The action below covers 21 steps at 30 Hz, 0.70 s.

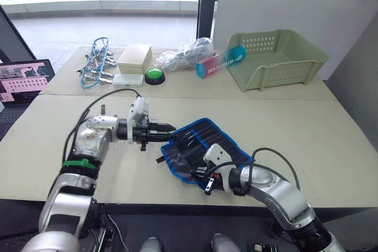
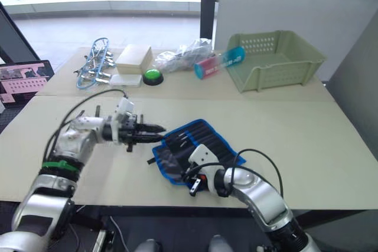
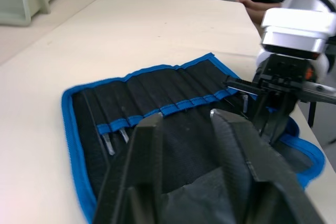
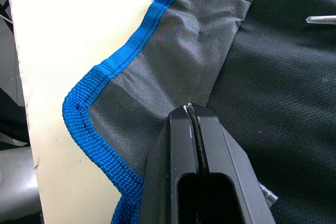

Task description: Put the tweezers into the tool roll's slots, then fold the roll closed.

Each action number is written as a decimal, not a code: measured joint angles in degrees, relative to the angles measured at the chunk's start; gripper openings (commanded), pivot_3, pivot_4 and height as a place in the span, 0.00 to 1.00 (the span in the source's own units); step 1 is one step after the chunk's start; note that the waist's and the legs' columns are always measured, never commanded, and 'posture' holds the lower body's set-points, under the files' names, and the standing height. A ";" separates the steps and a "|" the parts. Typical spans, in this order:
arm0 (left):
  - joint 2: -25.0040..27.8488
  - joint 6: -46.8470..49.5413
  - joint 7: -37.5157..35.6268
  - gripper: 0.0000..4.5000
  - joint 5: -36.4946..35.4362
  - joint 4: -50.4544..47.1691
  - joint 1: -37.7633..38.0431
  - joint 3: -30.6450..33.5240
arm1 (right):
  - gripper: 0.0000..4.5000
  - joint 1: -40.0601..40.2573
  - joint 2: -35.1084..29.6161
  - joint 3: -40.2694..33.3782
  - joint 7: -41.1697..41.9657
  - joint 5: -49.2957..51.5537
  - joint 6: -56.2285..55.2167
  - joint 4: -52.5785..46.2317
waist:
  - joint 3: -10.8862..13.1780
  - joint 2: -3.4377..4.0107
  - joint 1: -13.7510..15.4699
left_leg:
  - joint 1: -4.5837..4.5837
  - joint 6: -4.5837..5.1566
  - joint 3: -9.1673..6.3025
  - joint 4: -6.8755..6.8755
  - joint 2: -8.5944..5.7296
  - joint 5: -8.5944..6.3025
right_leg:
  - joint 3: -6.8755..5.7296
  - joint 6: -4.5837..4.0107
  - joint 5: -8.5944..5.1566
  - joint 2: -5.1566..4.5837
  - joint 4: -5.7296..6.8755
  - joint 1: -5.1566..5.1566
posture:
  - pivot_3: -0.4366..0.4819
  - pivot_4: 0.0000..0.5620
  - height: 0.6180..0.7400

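Tool roll (image 1: pixel 201 149): lay open and flat on the near worktop (image 1: pixel 307 140), inner face up, blue edging all round, between my two arms.
Slots (image 3: pixel 157 109): row of narrow pockets under a blue band; in the left wrist view I saw two slim metal tips showing below the band near one end. I could not count how many tweezers (image 3: pixel 106 143) were seated in all.
Left tool (image 1: pixel 166 132): reached in from the left, level with the roll's far-left edge; its fingers (image 3: pixel 239 153) stood a modest way apart over the black fabric, holding nothing that I could make out.
Right tool (image 4: pixel 192 109): low over the roll's near corner, just inside the blue edging; jaws pressed together with only a thin line between them. Whether a fold of fabric or a tweezer sat in that line I could not tell.
Step in hand: I judged it late in the loading, or at the start of the fold; no loose tweezers seen on the worktop near the roll.
Next move calls for: confirming every tweezer is seated, then pinching one blue edge and carrying it over, with the other tool pinning the roll so it does not slide.
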 measured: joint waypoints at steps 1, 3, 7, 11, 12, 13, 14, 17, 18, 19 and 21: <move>-0.71 0.16 1.91 0.01 0.46 -1.11 1.50 0.00 | 0.00 -0.09 -0.01 0.02 0.04 -0.01 0.00 -0.02 | 0.00 0.00 0.01 | 0.01 0.00 0.00 -0.01 0.00 0.00 | 0.00 0.00 0.00 0.00 0.00 0.00 | 0.48 0.27 1.00; -1.48 0.05 4.79 0.00 2.07 -2.16 3.63 -0.03 | 0.00 -0.26 -0.17 0.06 0.09 -0.01 0.00 -0.13 | 0.00 0.00 0.04 | 0.01 0.00 0.00 -0.01 0.00 0.00 | 0.00 0.00 0.00 0.00 0.00 0.00 | 0.48 0.27 1.00; -2.19 -2.13 9.62 0.00 6.02 -2.47 6.39 -0.50 | 0.00 -0.48 -0.97 0.26 0.48 -0.03 -0.03 -0.80 | -0.01 -0.01 0.28 | -0.02 0.00 0.00 0.00 -0.01 0.00 | 0.00 0.00 0.00 0.00 -0.05 0.01 | 0.48 0.27 1.00; -2.67 -8.45 11.05 0.00 9.20 -2.35 9.88 -2.01 | 0.00 -2.21 0.42 -0.14 0.74 0.13 -0.17 0.91 | -0.03 -0.05 0.12 | 0.01 0.00 0.00 -0.03 0.01 0.00 | -0.01 -0.01 0.01 0.01 -0.07 0.00 | 0.48 0.27 1.00; -2.63 -9.82 11.47 0.00 10.02 -2.26 9.86 -2.28 | 0.00 -3.34 1.64 -0.42 0.60 0.19 -0.27 2.21 | -0.03 -0.04 0.15 | 0.02 0.00 0.00 -0.04 0.00 0.00 | 0.00 -0.02 0.00 0.01 -0.07 0.00 | 0.48 0.27 1.00; -2.64 -11.05 11.76 0.00 10.73 -1.88 9.72 -2.37 | 0.00 -5.07 3.12 -0.70 0.40 0.22 -0.60 3.72 | -0.04 -0.03 0.11 | 0.03 -0.01 0.02 -0.04 0.00 0.00 | 0.03 -0.02 0.00 0.01 -0.07 0.00 | 0.48 0.27 1.00; -2.66 -11.78 12.00 0.00 11.04 -1.64 9.61 -2.57 | 0.00 -6.67 4.15 -1.07 0.31 0.21 -1.11 4.53 | -0.04 -0.03 0.13 | 0.03 -0.01 0.02 -0.04 -0.01 0.00 | 0.03 -0.01 0.00 0.01 -0.07 0.00 | 0.48 0.27 1.00; -2.71 -13.65 12.21 0.00 11.63 -1.24 9.61 -2.92 | 0.00 -10.66 6.86 -1.68 0.17 0.15 -2.59 7.09 | -0.08 -0.03 0.19 | 0.03 -0.01 0.02 -0.04 -0.01 0.00 | 0.02 -0.02 0.00 0.01 -0.05 0.01 | 0.48 0.27 1.00; -2.71 -14.02 12.23 0.00 11.81 -1.19 9.61 -2.99 | 0.00 -11.99 7.73 -1.23 0.18 -0.31 -3.09 9.15 | -0.09 -0.03 0.20 | 0.04 -0.01 0.02 -0.04 -0.01 0.00 | 0.01 -0.02 0.00 0.01 -0.04 0.02 | 0.48 0.27 1.00; -2.72 -14.34 12.27 0.00 11.91 -1.17 9.62 -3.04 | 0.00 -12.71 8.38 -0.93 0.04 -0.89 -3.41 10.91 | -0.10 -0.03 0.21 | 0.03 -0.01 0.02 -0.04 -0.01 0.00 | 0.01 -0.02 0.00 0.01 -0.03 0.01 | 0.48 0.27 1.00; -2.77 -14.62 12.35 0.00 11.97 -1.11 9.63 -3.13 | 0.00 -13.84 9.73 0.02 -1.27 -2.93 -3.57 15.66 | -0.11 -0.02 0.20 | 0.04 -0.01 0.01 -0.04 -0.01 0.00 | 0.01 -0.02 0.01 0.00 -0.02 0.01 | 0.48 0.27 1.00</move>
